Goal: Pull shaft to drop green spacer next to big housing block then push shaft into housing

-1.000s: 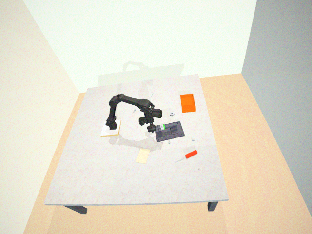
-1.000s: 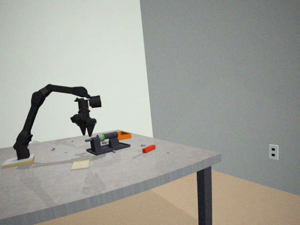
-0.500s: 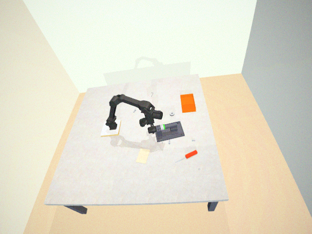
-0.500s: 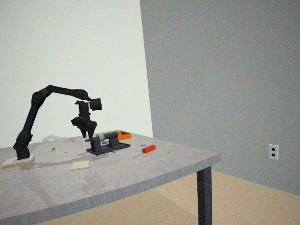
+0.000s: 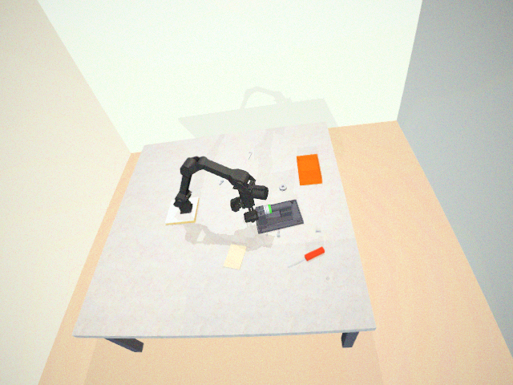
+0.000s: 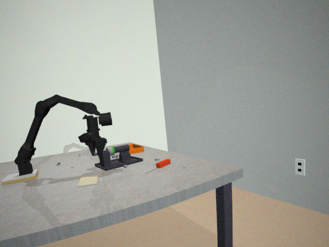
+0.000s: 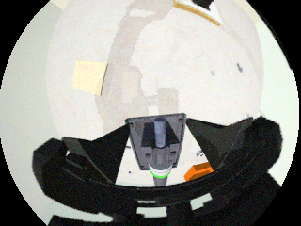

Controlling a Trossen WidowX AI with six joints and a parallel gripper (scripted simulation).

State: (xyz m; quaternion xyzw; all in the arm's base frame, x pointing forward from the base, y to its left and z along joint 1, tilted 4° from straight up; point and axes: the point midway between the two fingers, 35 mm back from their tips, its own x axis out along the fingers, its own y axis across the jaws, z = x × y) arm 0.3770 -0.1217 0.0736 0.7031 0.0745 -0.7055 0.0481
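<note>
My gripper [image 6: 97, 158] [image 7: 158, 123] is open and empty, low at the shaft's free end, with one finger on each side of the shaft. The blue-grey shaft [image 7: 160, 132] sticks out level from the near dark support [image 6: 105, 158]. The green spacer [image 5: 270, 208] [image 6: 113, 150] [image 7: 160, 176] sits on the shaft line against the big dark housing [image 5: 281, 207] [image 6: 121, 148]. White and grey spacers [image 5: 266, 209] [image 6: 110, 151] are beside it, towards the near support. The fixture stands on a dark base plate [image 5: 277, 225] [image 6: 136, 159]. Fingers partly hide the shaft in the top and exterior views.
An orange bin [image 5: 309, 169] [image 6: 136, 148] [image 7: 198, 171] stands behind the fixture. A red-handled screwdriver [image 5: 314, 253] [image 6: 163, 163] lies in front, to the right. A yellow note [image 5: 235, 256] [image 6: 88, 180] [image 7: 89, 77] lies front left. A metal ring [image 5: 283, 188] and several small metal parts lie around.
</note>
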